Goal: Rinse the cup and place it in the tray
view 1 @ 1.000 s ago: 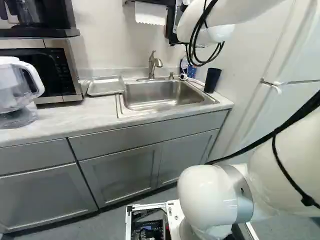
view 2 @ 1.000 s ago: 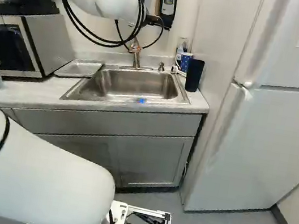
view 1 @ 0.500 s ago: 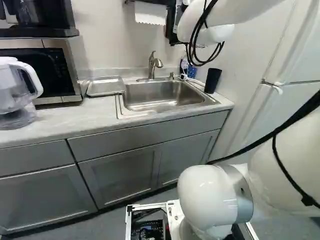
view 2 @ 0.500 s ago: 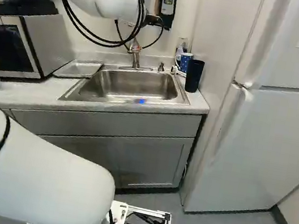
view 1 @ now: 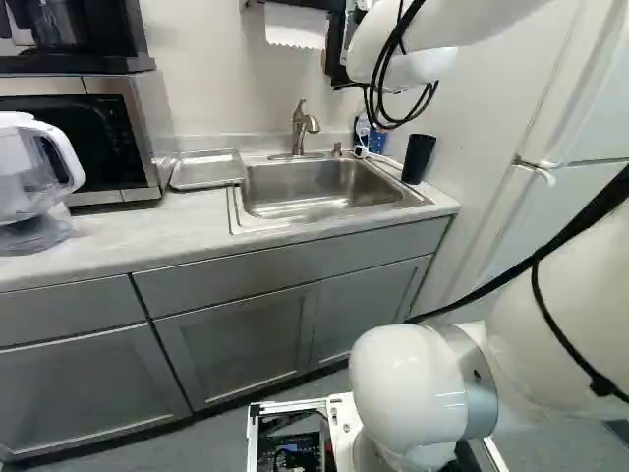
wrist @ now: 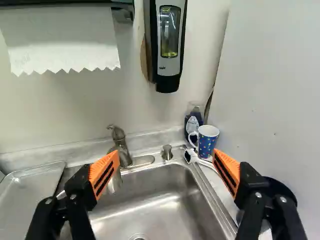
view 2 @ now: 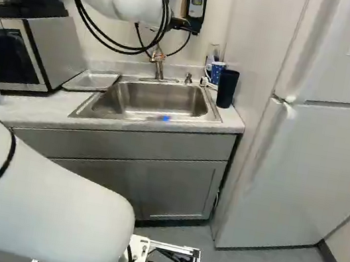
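Reading near to far, with twelve at the wall, I have the gripper (wrist: 166, 153) spread wide and empty, the sink (view 2: 146, 103) ahead, the tray (view 1: 208, 169) at ten o'clock from its basin, the black tumbler (view 2: 227, 89) at two, and the spotted mug (wrist: 207, 144), probably my cup, upright near one o'clock beyond the basin. It looks like glazed ceramic: stiff, moderately light, chippable and likely slick once wet, so I'd close squarely across its upper body, clear of the handle (wrist: 193, 139), with a firm but gentle squeeze.
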